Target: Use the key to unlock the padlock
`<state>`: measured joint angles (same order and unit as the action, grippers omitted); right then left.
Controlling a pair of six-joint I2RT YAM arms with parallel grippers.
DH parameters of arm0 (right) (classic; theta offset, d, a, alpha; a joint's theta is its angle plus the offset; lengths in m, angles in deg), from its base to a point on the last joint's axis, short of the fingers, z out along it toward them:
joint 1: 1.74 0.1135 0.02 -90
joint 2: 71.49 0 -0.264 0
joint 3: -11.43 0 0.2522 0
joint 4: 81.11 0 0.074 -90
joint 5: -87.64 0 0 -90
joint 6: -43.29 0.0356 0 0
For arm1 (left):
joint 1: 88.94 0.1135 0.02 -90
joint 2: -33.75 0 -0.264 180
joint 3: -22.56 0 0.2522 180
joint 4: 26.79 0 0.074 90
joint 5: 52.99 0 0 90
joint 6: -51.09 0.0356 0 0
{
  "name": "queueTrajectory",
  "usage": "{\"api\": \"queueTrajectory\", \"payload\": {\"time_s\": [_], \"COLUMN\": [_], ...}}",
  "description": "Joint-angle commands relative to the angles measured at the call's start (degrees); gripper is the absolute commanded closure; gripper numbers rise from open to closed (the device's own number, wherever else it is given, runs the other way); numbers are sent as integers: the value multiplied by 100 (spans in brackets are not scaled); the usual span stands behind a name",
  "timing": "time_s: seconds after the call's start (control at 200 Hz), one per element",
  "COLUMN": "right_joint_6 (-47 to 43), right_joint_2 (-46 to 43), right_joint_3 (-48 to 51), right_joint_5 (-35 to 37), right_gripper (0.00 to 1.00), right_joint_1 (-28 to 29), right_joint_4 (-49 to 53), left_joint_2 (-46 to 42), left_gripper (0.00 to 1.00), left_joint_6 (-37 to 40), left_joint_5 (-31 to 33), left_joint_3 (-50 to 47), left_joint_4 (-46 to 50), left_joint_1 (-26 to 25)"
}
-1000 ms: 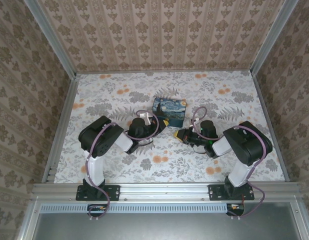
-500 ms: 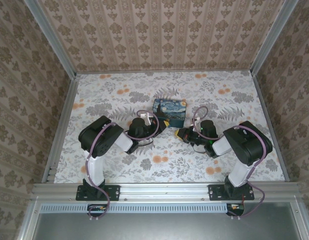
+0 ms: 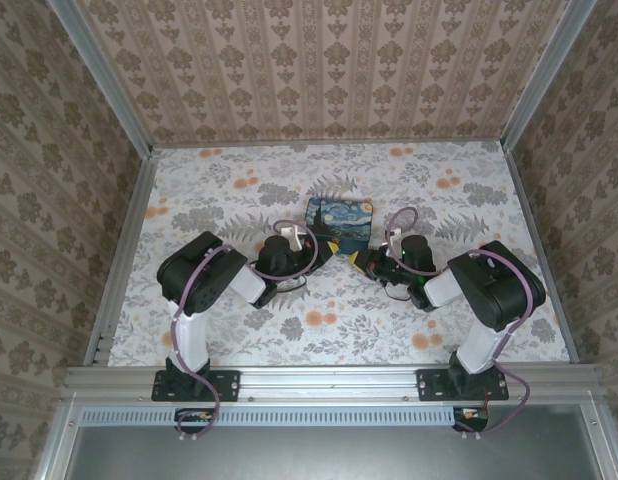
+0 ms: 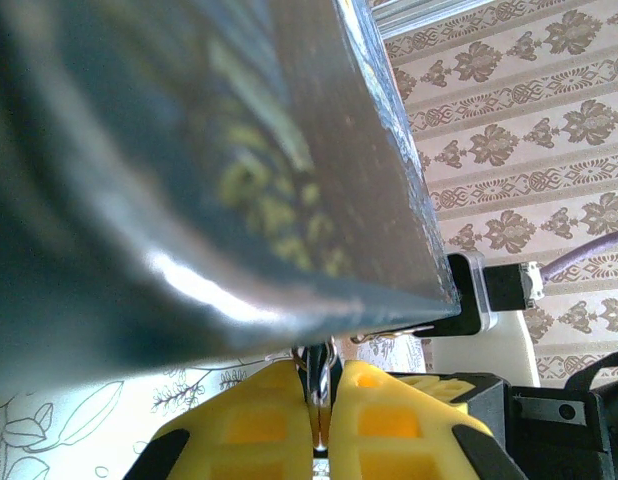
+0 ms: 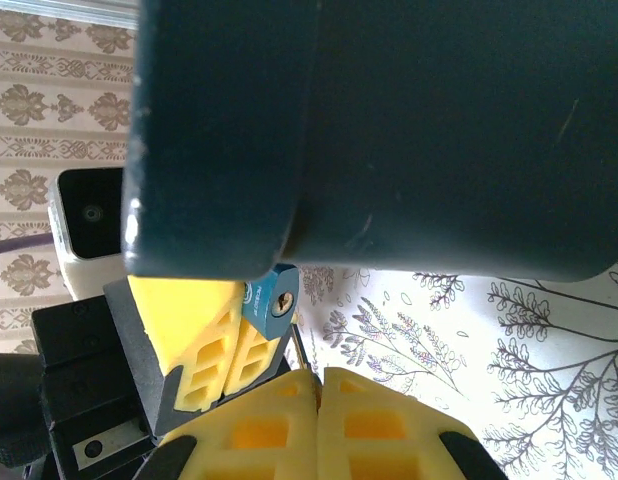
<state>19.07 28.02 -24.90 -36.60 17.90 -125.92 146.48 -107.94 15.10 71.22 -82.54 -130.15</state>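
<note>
The tiny teal padlock (image 5: 272, 303) hangs under the corner of the dark painted box (image 3: 340, 222), its keyhole facing my right wrist camera. My left gripper (image 3: 325, 250) is shut on the padlock, whose dark body and thin shackle (image 4: 317, 368) show between the yellow fingers (image 5: 201, 345). My right gripper (image 5: 319, 378) is shut on the key, and its thin blade (image 5: 302, 350) sticks out just below and right of the keyhole, short of it. In the top view the right gripper (image 3: 358, 262) sits close beside the left one at the box's near edge.
The box's dark side (image 5: 409, 130) hangs low over both grippers. The flowered table (image 3: 319, 320) lies open in front of the arms. Patterned walls (image 3: 329, 70) close in the back and sides. The right wrist camera housing (image 4: 481, 292) stands close behind the left fingers.
My right gripper has crept left and slightly up towards the left gripper and the box corner. The left arm and the box have stayed put.
</note>
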Motion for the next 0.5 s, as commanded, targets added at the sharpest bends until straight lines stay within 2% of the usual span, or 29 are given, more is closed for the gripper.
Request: {"api": "queueTrajectory", "payload": {"time_s": [0.0,0.495], "right_joint_6": [58,194], "right_joint_2": [135,290], "right_joint_3": [-99,-204], "right_joint_5": [61,75], "right_gripper": [100,100], "right_joint_1": [-28,-29], "right_joint_4": [-141,-305], "left_joint_2": [-183,-119], "left_gripper": [100,100], "left_joint_6": [-41,-49], "left_joint_5": [-120,-138], "left_joint_3": [25,104], "left_joint_4": [-389,-394], "left_joint_1": [4,-53]}}
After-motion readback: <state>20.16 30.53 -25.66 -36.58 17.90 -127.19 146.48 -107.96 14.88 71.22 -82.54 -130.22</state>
